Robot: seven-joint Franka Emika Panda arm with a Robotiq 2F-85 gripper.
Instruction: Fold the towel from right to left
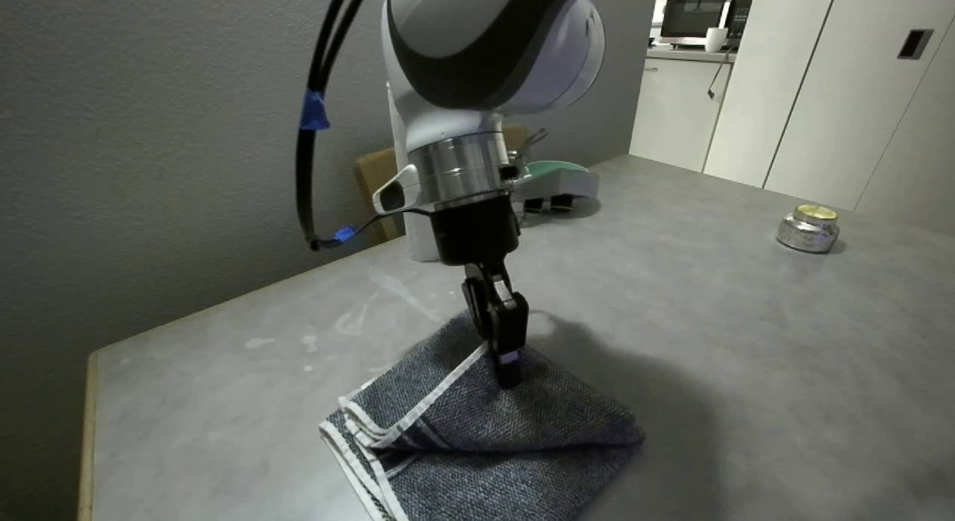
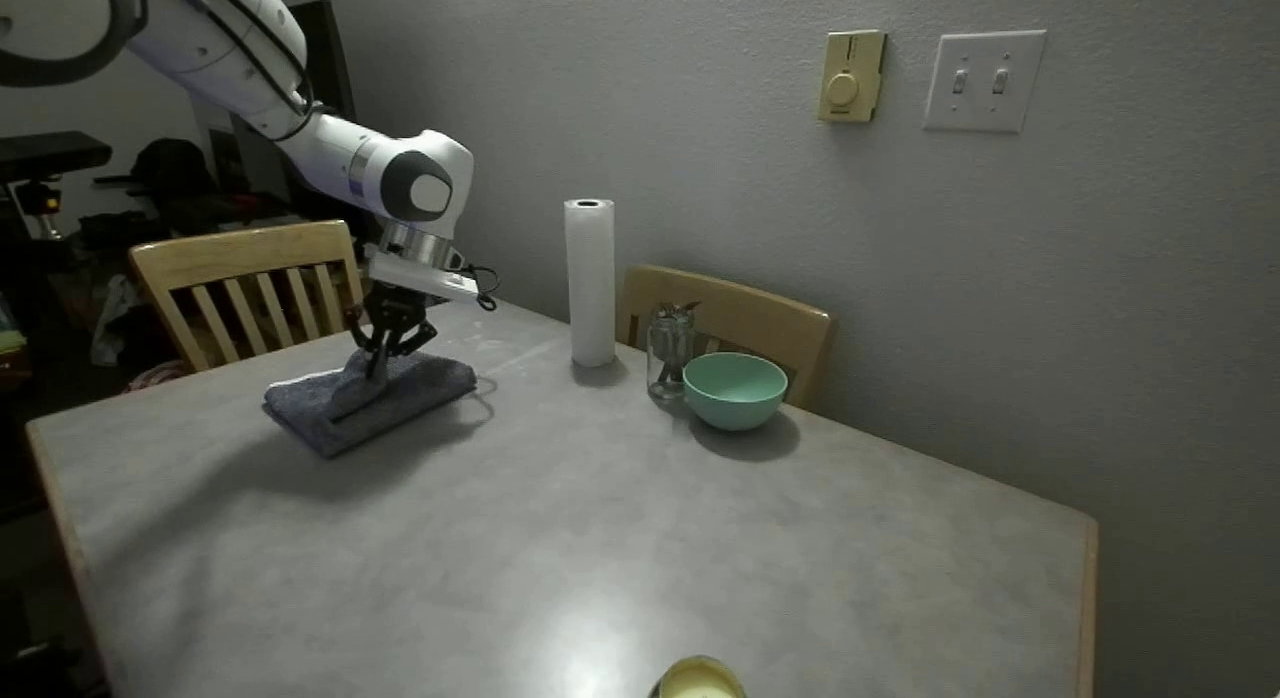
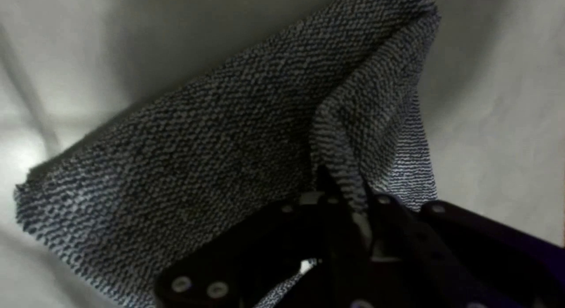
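The towel (image 1: 567, 416) is a dark grey cloth with white and dark stripes along one edge. It lies folded in layers on the table, and it also shows in an exterior view (image 2: 430, 378). My gripper (image 1: 507, 368) points down over the towel's middle, seen also in an exterior view (image 2: 376, 366). In the wrist view, the gripper (image 3: 348, 197) has a fold of the towel (image 3: 212, 136) pinched between its fingers. The pinched layer is raised into a ridge above the lower layers. The fingers hide part of the pinched edge.
The grey table (image 2: 600, 528) bears a white paper towel roll (image 2: 590, 288), a glass jar with utensils (image 2: 668, 353) and a green bowl (image 2: 735, 390) along the wall side. A small silver jar (image 1: 809, 230) stands farther off. Wooden chairs (image 2: 245, 243) stand at the table's edges.
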